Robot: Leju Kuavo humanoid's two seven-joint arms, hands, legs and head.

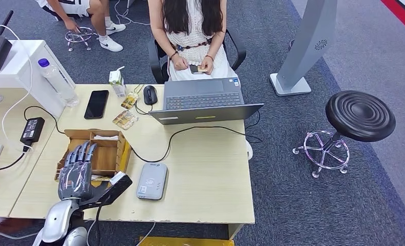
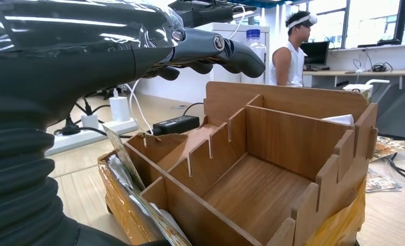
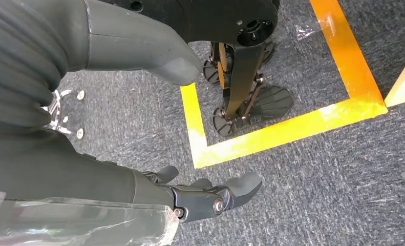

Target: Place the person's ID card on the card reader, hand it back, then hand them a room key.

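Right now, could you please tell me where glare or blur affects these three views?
Head view: evenly lit and sharp. Left wrist view: bright streaks of glare on the left robot hand, the windows behind wash out, the wooden box stays sharp. Right wrist view: sharp carpet, slight sheen on the right robot hand.

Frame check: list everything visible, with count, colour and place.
card reader: 1, grey, desk front
box: 1, brown wood, left of reader
laptop: 1, grey, desk back
phone: 1, black, left of laptop
mouse: 1, black, beside laptop
bottle: 1, clear, blue cap, desk's left
carton: 1, white-green, by phone
stool: 1, black, right floor
person: 2, one seated behind laptop, one at back left
left robot hand: grey, over box, holding nothing
right robot hand: hanging above floor
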